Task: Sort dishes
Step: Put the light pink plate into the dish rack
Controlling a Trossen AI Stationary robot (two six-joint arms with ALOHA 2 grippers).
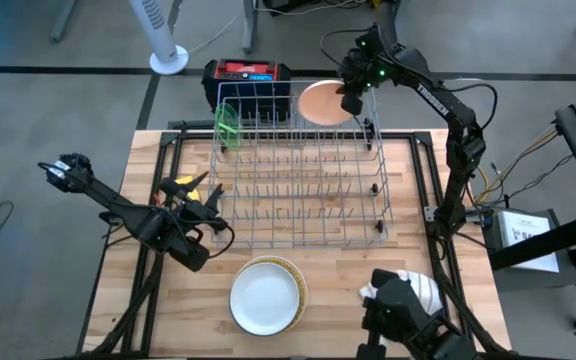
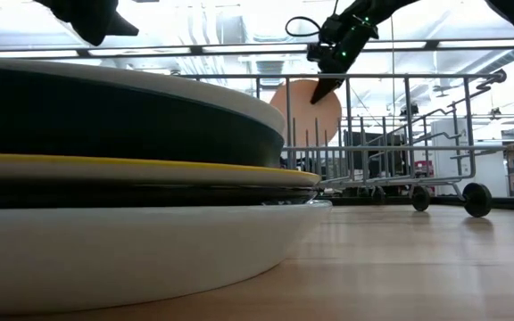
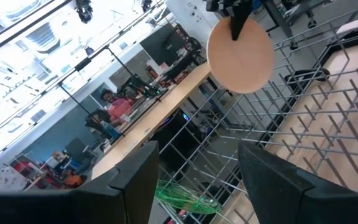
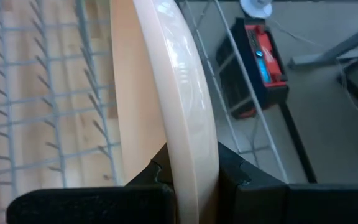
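Note:
A wire dish rack [image 1: 298, 185] stands mid-table. A lime-green plate [image 1: 228, 126] stands on edge in its far left corner. My right gripper [image 1: 351, 100] is shut on a peach plate [image 1: 323, 103] at the rack's far end; the plate also shows in the low view [image 2: 300, 111] and the left wrist view [image 3: 240, 57]. My left gripper [image 1: 208, 202] is open and empty at the rack's left side, its fingers [image 3: 135, 183] pointing toward the rack. A stack of dishes with a white plate on top [image 1: 264, 296] lies near the front edge. My right gripper pinches the peach plate's rim [image 4: 190, 163] between its two fingers, one finger on each face. The fingers come from above, slanting down onto the upper rim [image 2: 326, 89]. The plate stands nearly upright below them among the rack's far wires; whether its lower edge rests there I cannot tell.
A white cloth [image 1: 418, 290] lies at the front right, partly behind a dark device [image 1: 403, 318]. A small yellow thing [image 1: 192, 186] lies by my left gripper. A red-and-black box [image 1: 248, 75] sits past the table's far edge. People show in the room behind [image 3: 114, 106].

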